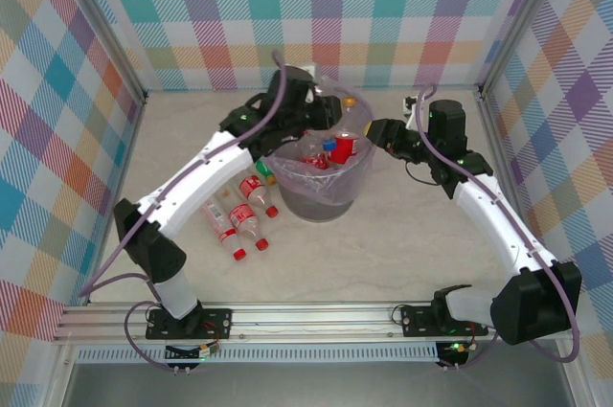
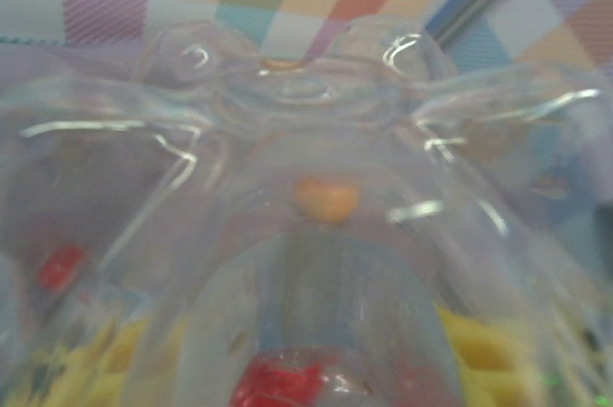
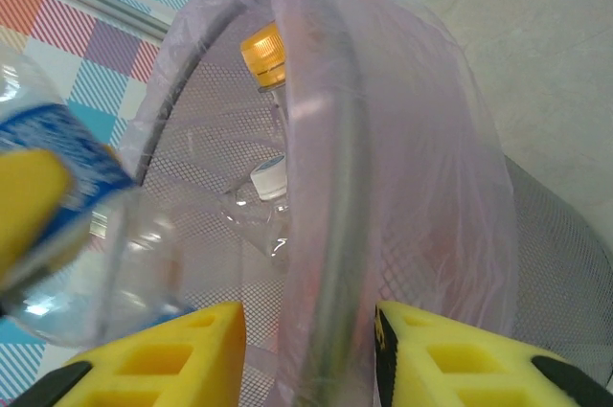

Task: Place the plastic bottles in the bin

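Surface: beige, marble-look table [image 1: 412, 235], matte. Room: walls [image 1: 192, 14] of pastel check cloth on three sides, aluminium posts [image 1: 105, 38] at the far corners. Both arm bases sit on an aluminium rail [image 1: 316, 316] at the near edge.

Mid-table stands the bin [image 1: 330, 201], grey mesh with a lilac bag [image 3: 441, 158] folded over the rim. Several bottles [image 1: 330, 153] with red labels and caps lie inside.

The left end effector [image 1: 324, 105] is over the bin's far rim, clamped on a clear bottle [image 2: 306, 235]. In the left wrist view, yellow pads [image 2: 479, 359] sit on both sides of it and an orange spot shows through the plastic. From above, that bottle hangs over the bin mouth.

The right end effector [image 3: 308, 359] is at the bin's right rim, one finger on each side of the bag-covered rim wire, part open. The right wrist view also shows an orange-capped bottle [image 3: 263, 57] and a white cap [image 3: 270, 177] inside the mesh. A blue-labelled bottle [image 3: 57, 177] is blurred close to the lens.

More bottles lie on the table just left of the bin, partly under the left arm [image 1: 206, 177]. Three are red-capped [image 1: 244, 220]; one with green on it [image 1: 266, 172] is nearest the bin.
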